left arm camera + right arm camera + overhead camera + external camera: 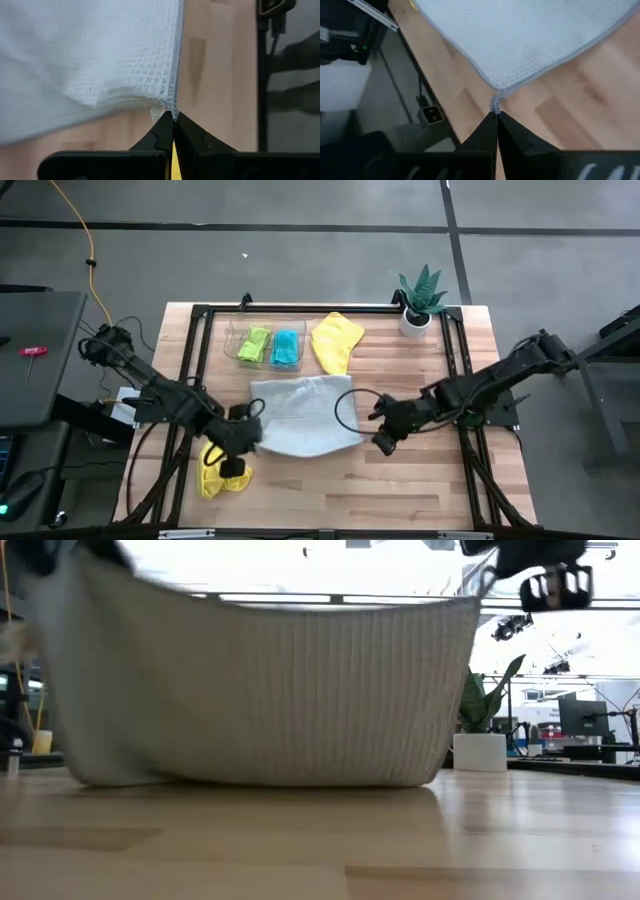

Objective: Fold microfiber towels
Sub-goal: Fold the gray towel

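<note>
Grey towel [305, 415] stretched above the desk [440, 480], waffle-textured, hemmed, left gripper [173, 119] and right gripper [495, 113] each pinching a corner, no writing legible.

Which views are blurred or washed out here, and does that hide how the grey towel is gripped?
Low view: bright backlight bleaches the room, and the grey towel smears at its upper left, hiding that grip. Left wrist view: the cloth is soft, but the left gripper visibly pinches its corner. Right wrist view: the right gripper on the other corner reads clearly.
</note>
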You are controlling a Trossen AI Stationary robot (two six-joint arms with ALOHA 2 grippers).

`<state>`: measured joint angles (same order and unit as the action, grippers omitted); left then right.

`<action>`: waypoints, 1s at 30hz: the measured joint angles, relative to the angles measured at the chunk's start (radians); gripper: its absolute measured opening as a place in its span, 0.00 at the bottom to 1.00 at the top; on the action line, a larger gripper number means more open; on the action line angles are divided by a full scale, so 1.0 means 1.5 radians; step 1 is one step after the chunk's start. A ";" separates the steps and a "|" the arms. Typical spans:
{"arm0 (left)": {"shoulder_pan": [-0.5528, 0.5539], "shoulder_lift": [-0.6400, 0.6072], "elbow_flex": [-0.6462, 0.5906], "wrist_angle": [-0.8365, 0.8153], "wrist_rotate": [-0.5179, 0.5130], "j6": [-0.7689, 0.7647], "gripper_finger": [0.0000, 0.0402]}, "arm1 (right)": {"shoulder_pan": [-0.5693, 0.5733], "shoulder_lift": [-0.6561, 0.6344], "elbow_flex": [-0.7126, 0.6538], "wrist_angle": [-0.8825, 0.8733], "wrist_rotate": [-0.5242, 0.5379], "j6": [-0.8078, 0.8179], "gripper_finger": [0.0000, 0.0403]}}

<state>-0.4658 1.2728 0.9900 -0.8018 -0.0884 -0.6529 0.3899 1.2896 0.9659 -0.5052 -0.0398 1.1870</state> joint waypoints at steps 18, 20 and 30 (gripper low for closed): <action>-0.133 0.000 -0.232 0.316 0.003 -0.244 0.00 | 0.144 0.005 -0.176 0.250 -0.014 0.312 0.00; -0.128 0.009 -0.233 0.355 -0.001 -0.241 0.00 | 0.148 0.006 -0.176 0.254 -0.014 0.315 0.00; -0.126 0.145 -0.233 0.436 0.086 -0.227 0.00 | 0.125 0.094 -0.175 0.413 -0.052 0.147 0.00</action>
<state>-0.6544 1.4902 0.6400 -0.1482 0.0400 -0.9927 0.5782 1.4307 0.7029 0.1144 -0.1179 1.4075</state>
